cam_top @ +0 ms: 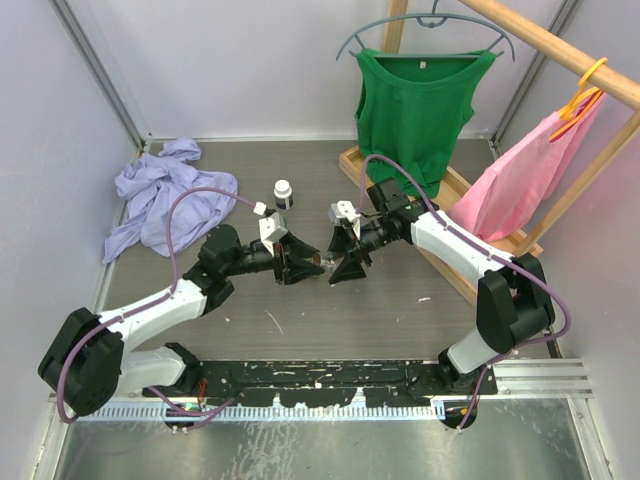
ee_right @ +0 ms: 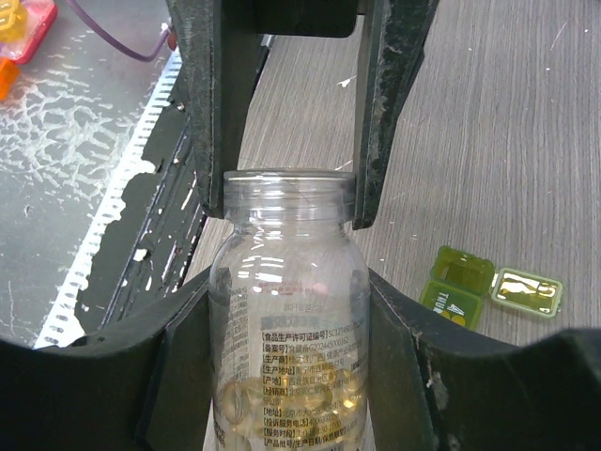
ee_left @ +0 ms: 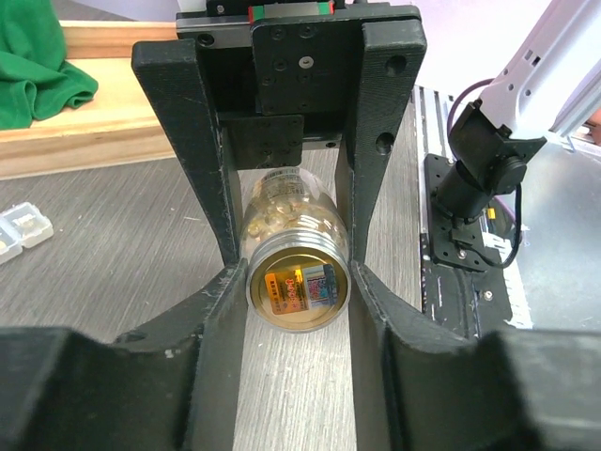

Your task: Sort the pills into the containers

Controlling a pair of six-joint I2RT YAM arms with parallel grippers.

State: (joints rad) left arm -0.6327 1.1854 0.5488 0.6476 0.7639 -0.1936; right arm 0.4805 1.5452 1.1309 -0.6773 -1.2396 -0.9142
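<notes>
Left wrist view: a clear pill case [ee_left: 21, 230] sits on the grey worktop [ee_left: 113, 282] at the far left edge, well apart from everything else. At centre, my left fingers [ee_left: 225, 310] are closed against the mouth end of a clear pill bottle [ee_left: 299, 282]. It lies roughly level, with its round end pointing at this camera. My right fingers [ee_left: 376, 188] face them from the opposite side, clamped on the body of the same bottle.

Right wrist view: I can see a cap on the mouth. Yellow capsules [ee_right: 282, 404] are pooled at the base. An olive green pill case [ee_right: 490, 287], apparently open, lies on the worktop to the right, apart from the bottle.

My worry is the shared grip. If one arm moves before the other lets go, the smooth bottle could twist or slip. If the cap comes off and the mouth dips, capsules could pour out in a rush, miss the tiny cases and roll away. The two sets of fingers are also close enough to collide.
</notes>
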